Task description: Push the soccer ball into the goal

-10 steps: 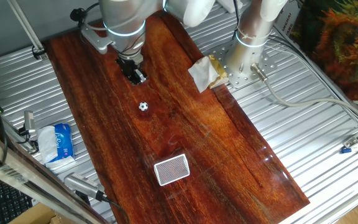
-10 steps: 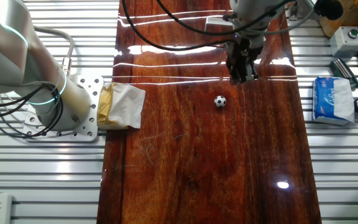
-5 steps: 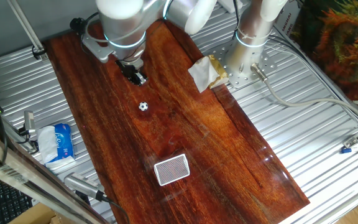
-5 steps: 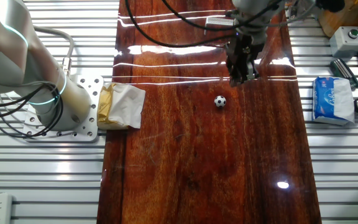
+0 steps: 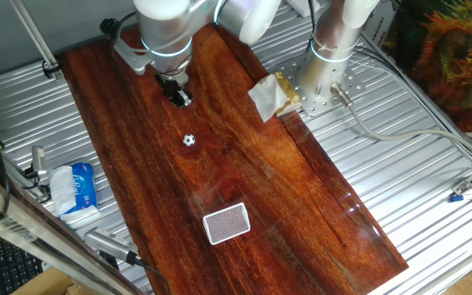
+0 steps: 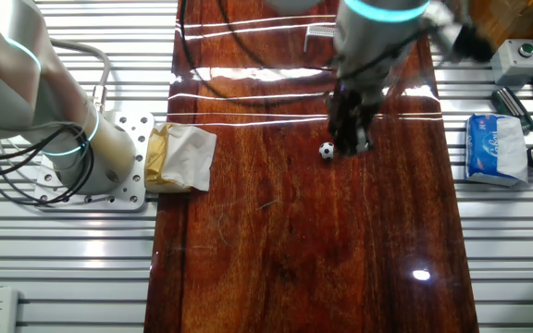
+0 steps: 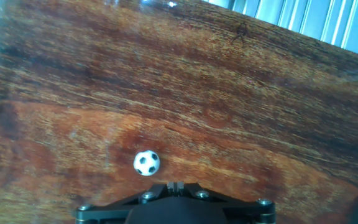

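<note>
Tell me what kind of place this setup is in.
Likely a robotics lab bench: a wooden board on a ribbed metal table, the arm's bolted base, and a toy soccer ball with a netted goal.

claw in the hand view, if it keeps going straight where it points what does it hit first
Most likely the soccer ball, just ahead of the claw on the wooden board. Depth is unclear, so it may pass slightly to one side.

On the counter (image 5: 285, 176) the ball (image 5: 188, 140) lies between the gripper (image 5: 181, 99) and the goal (image 5: 226, 223), well apart from the goal. In the other fixed view the gripper (image 6: 352, 141) stands just beside the ball (image 6: 327, 151). A tissue packet (image 5: 78, 187) lies off the counter's one side, a crumpled cloth (image 5: 269, 96) at its opposite edge.
</note>
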Controlling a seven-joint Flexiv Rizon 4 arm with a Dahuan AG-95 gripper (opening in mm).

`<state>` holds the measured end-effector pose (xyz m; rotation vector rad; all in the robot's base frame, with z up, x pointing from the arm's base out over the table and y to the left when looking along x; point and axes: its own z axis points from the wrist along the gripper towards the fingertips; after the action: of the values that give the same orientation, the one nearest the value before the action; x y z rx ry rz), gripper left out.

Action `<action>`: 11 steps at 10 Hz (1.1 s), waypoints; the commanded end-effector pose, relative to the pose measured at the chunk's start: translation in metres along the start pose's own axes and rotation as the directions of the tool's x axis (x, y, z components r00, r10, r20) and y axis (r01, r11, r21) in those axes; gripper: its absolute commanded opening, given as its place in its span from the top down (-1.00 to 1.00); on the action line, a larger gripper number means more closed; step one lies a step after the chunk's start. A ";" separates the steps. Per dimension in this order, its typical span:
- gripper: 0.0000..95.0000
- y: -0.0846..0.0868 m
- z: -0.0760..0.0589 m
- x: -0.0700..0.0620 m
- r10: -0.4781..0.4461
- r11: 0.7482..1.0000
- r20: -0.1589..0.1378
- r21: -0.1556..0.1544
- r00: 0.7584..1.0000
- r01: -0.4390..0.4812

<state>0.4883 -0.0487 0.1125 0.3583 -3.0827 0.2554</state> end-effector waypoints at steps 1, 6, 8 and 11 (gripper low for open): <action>1.00 0.001 0.021 -0.005 0.029 0.999 0.022 -0.030 0.999 -0.028; 1.00 -0.009 0.054 -0.043 0.038 0.998 0.039 -0.044 0.999 -0.036; 1.00 -0.006 0.063 -0.043 0.068 0.994 0.043 -0.089 0.997 -0.064; 1.00 -0.003 0.069 -0.042 0.129 0.984 0.024 -0.130 0.991 -0.125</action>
<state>0.5276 -0.0537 0.0477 0.1963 -3.1304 0.0750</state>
